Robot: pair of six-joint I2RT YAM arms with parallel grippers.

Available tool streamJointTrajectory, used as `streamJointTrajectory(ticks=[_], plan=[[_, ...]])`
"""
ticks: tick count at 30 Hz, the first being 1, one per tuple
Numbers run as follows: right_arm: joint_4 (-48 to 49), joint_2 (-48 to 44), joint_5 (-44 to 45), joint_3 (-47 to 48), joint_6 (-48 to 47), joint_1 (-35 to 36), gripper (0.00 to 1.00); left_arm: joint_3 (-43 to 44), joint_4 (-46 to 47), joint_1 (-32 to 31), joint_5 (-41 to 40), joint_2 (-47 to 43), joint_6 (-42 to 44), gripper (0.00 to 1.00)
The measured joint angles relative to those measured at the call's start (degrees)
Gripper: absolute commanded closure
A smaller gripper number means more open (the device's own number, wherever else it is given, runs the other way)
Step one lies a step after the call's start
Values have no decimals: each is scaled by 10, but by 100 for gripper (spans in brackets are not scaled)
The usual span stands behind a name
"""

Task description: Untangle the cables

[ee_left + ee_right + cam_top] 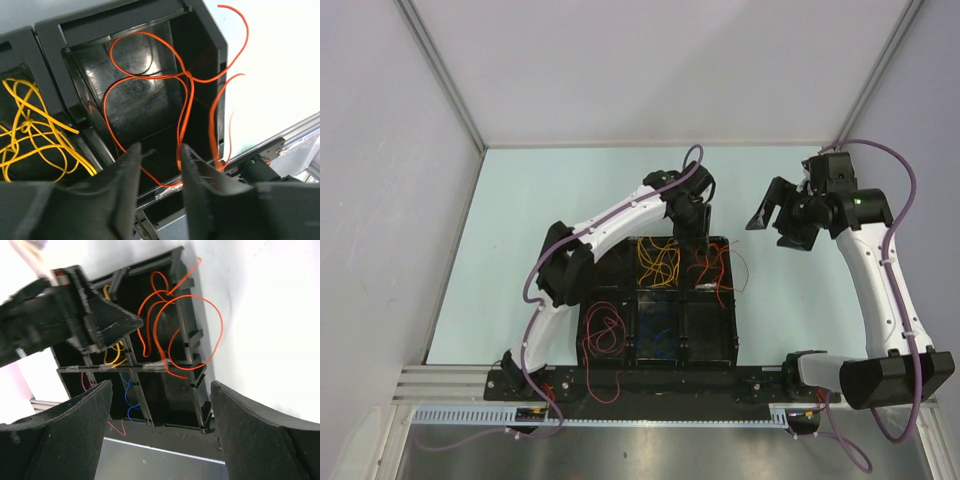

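Hovering over the 1 o'clock compartment of the black tray, the left gripper has its jaws a narrow gap apart. The orange-red cable crosses that gap unpinched, looping inside the compartment and spilling over the 3 o'clock wall onto the counter. The right gripper hangs beyond the tray toward 2 o'clock, jaws spread wide around nothing. A yellow cable bunches in the 12 o'clock compartment, a blue cable lies at 6 o'clock, and a crimson cable curls at 8 o'clock.
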Motion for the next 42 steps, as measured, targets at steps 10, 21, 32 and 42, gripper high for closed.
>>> streamJointTrajectory(ticks=[10, 21, 32, 42], plan=[[-2, 17, 0, -67, -5, -18, 21, 44, -14, 1, 0, -10, 0, 50], [62, 47, -73, -195, -5, -18, 37, 54, -33, 30, 0, -93, 8, 50], [136, 97, -101, -231, 12, 21, 55, 34, -59, 39, -2, -118, 28, 50], [165, 118, -97, -259, 22, 27, 74, -1, -67, 45, -7, -142, 36, 51]])
